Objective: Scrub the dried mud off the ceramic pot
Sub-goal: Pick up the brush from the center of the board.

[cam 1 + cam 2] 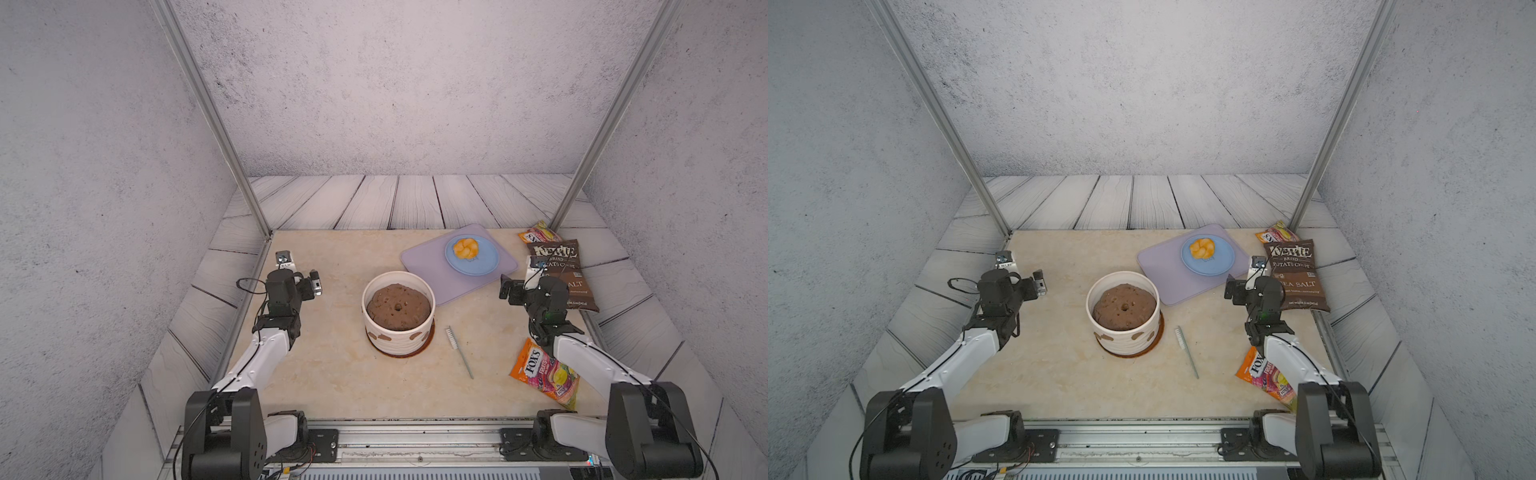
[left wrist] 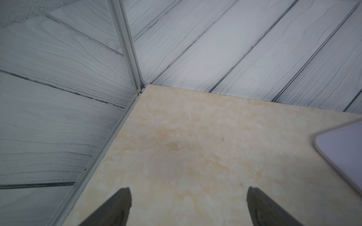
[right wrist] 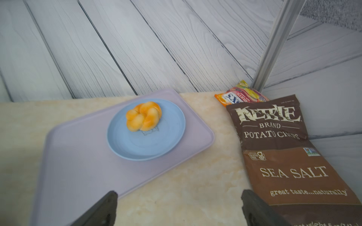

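Aloft, agape: left claw (image 2: 188,188), right claw (image 3: 179,191).

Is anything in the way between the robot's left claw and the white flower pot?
No, nothing visible. Only bare table lies between the open left gripper and the ceramic pot. The brush lies on the pot's other side.

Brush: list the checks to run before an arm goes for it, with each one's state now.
1. Right gripper open and empty: ok.
2. Left gripper open and empty: ok.
3. Brush lying free on the table, apart from the ceramic pot: ok.
4. Dried mud in view on the pot's near wall: ok.
5. Mud on the pot's far wall: cannot tell.
6. Candy bag clear of the brush: ok.
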Robot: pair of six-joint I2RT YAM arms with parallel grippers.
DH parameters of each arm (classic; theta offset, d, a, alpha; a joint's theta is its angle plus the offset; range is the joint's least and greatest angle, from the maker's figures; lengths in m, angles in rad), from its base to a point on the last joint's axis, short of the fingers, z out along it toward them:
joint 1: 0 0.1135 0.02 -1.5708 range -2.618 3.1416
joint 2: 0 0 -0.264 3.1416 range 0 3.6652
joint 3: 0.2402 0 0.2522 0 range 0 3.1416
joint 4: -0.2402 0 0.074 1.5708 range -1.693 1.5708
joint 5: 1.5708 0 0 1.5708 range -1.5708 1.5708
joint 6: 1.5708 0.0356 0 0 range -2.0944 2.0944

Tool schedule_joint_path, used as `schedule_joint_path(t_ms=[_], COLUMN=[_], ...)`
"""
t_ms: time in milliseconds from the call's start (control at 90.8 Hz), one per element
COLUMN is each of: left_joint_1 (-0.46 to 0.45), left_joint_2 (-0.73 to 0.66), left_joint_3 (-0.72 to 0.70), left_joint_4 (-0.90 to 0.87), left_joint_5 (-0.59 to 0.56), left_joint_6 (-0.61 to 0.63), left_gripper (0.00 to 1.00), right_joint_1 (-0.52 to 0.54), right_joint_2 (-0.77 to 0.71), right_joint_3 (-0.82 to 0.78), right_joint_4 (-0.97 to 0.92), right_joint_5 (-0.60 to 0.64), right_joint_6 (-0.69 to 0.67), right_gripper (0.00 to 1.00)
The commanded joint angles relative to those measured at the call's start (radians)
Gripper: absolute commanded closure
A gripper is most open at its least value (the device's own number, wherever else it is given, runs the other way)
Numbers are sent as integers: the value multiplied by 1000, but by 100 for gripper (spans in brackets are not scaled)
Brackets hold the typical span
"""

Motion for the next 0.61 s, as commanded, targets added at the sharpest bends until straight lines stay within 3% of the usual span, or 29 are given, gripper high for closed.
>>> schedule_joint_path(t_ms=[0,187,275,429,595], left_joint_1=[-20,-95,-153,-245,-339], left_joint_2=[-45,-78,-108,-147,-188], left_joint_3=[101,234,259,257,271], left_joint_4=[-316,-604,-703,-809,-906], left_joint_5=[50,194,223,298,278], left_joint_6=[-172,-317,-338,-392,-438], left_gripper=[2,2,2,2,1], right_joint_1=[33,160,270,407,553], right_joint_2=[-76,-117,-133,-152,-117], right_joint_3=[89,226,254,214,175], right_joint_4=[-354,-746,-894,-999,-1018], right_joint_5=[-114,-118,-64,-7,53], right_joint_6=[151,229,259,364,421], right_gripper=[1,1,1,4,10])
